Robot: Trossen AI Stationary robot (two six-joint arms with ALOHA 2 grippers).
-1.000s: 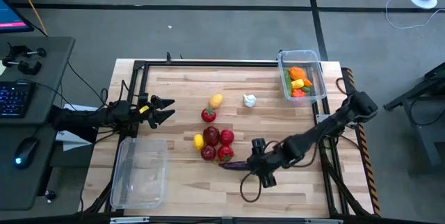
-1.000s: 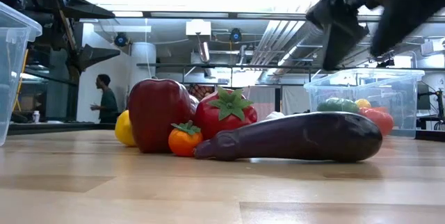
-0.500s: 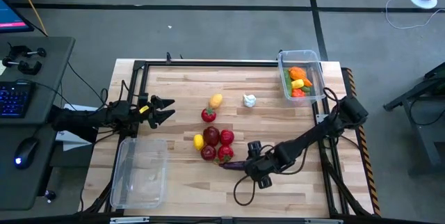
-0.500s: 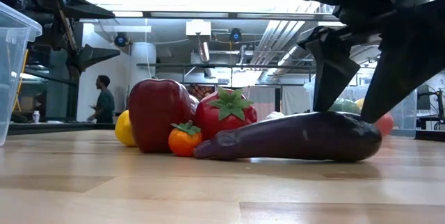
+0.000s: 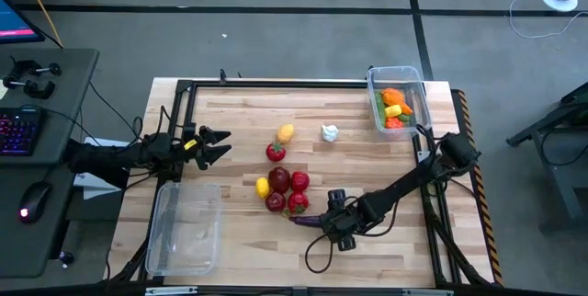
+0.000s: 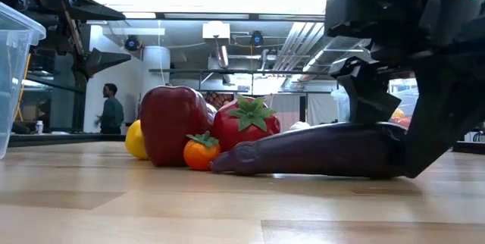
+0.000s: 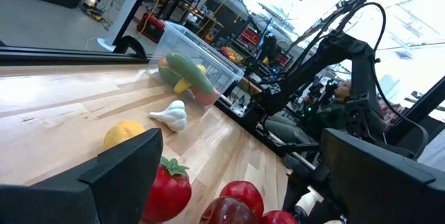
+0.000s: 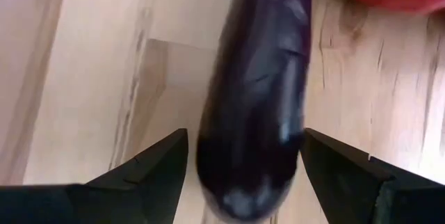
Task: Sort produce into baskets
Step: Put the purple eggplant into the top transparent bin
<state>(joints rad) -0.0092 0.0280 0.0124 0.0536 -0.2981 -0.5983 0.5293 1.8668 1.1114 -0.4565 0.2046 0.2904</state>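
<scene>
Straddling the eggplant [image 8: 254, 106] near the front of the table [image 5: 367, 163], the right gripper [image 5: 333, 225] stands with its two fingers spread apart, one on each side of the purple body and neither visibly pressing on it. The low view shows the fingers [image 6: 364, 100] reaching down to the wood around the eggplant's thick end, so the step in hand looks like the grasp itself, with the closing not yet made.

The eggplant lies flat on the boards, touching the front edge of a small cluster: a dark red apple [image 6: 172, 125], a tomato [image 6: 246, 123], a lemon [image 6: 136, 139] and a small orange fruit [image 6: 201, 151]. More loose pieces sit farther back, among them a garlic bulb [image 5: 329, 132] and a yellow fruit [image 5: 286, 133].

One clear bin [image 5: 399, 99] at the far right corner already holds green, orange and red pieces. The other bin [image 5: 184, 230], at the near left, looks empty.

The left gripper [image 5: 213, 146] waits above the table's left side, fingers wide apart, holding nothing.

Sorting seems only partly done, judging by the pile on the table. The next move calls for the right fingers to close squarely on the eggplant, then a clean lift that does not drag the tomato or apple along, and a carry to a bin, likely the far right one.
</scene>
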